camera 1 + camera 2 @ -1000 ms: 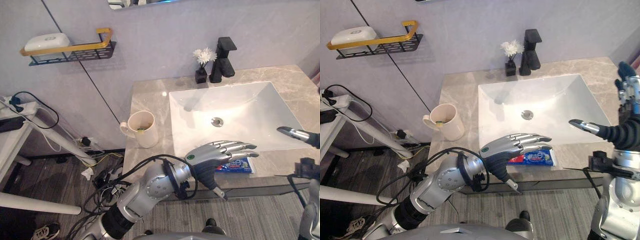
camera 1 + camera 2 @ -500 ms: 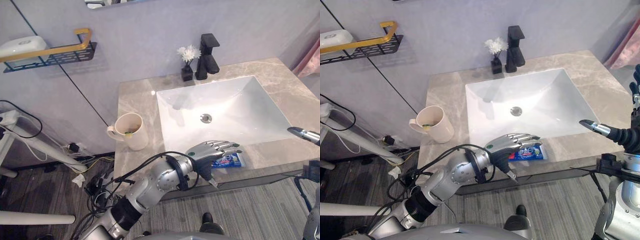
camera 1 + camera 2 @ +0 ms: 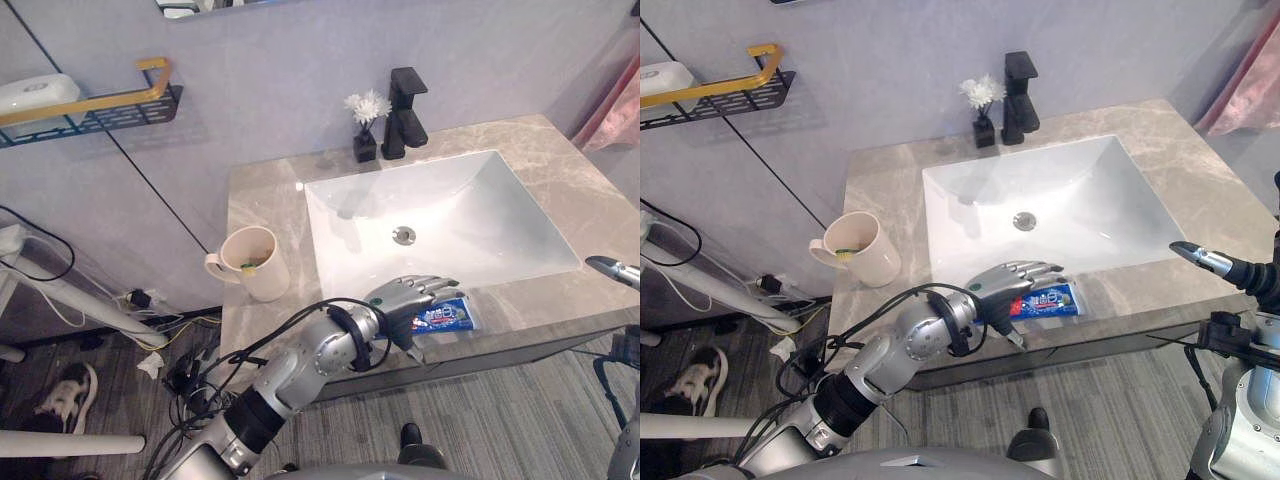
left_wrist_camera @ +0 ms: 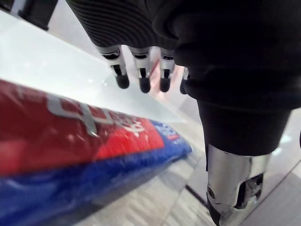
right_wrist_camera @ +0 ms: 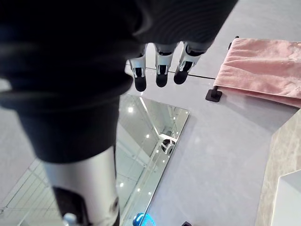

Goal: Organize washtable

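Note:
A red and blue toothpaste tube lies flat on the front strip of the marble counter, just before the white sink. My left hand hovers low over the tube's left end with its fingers straight and open. In the left wrist view the tube lies right under the palm; I cannot tell whether they touch. My right hand sits off the counter's right front corner, its fingers straight and holding nothing.
A cream mug with something small inside stands at the counter's left. A black faucet and a small flower vase stand behind the sink. A wall shelf holds a white soap. A pink towel hangs at right.
The camera has shifted, so the whole scene sits differently in the view. My left hand has sunk from well above the tube to just over its left end. The tube has not moved.

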